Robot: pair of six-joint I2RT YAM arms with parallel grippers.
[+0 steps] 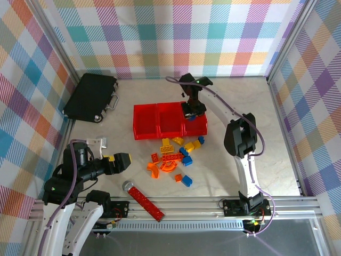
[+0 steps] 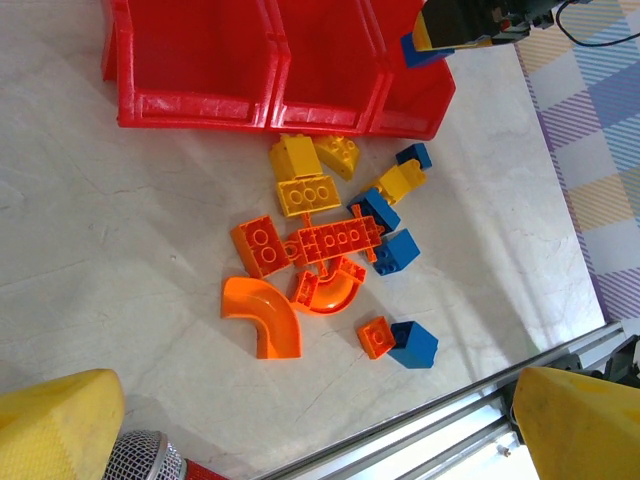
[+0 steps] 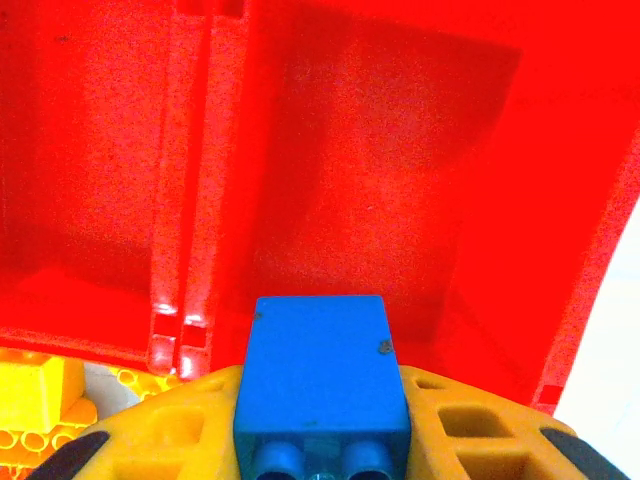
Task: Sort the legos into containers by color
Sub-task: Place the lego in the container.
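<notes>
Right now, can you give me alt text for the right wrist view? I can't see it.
The right gripper holds a blue brick between its yellow fingers, above a red bin whose visible floor is bare. Yellow bricks lie on the table at the lower left.

No text, label, brand, number or sign could be read on any surface. Studs on the legos (image 2: 330,240) were too small and blurred to tell whether they carried embossing. The blue lego (image 3: 320,370), seen close up, showed no legible mark on its visible faces.
</notes>
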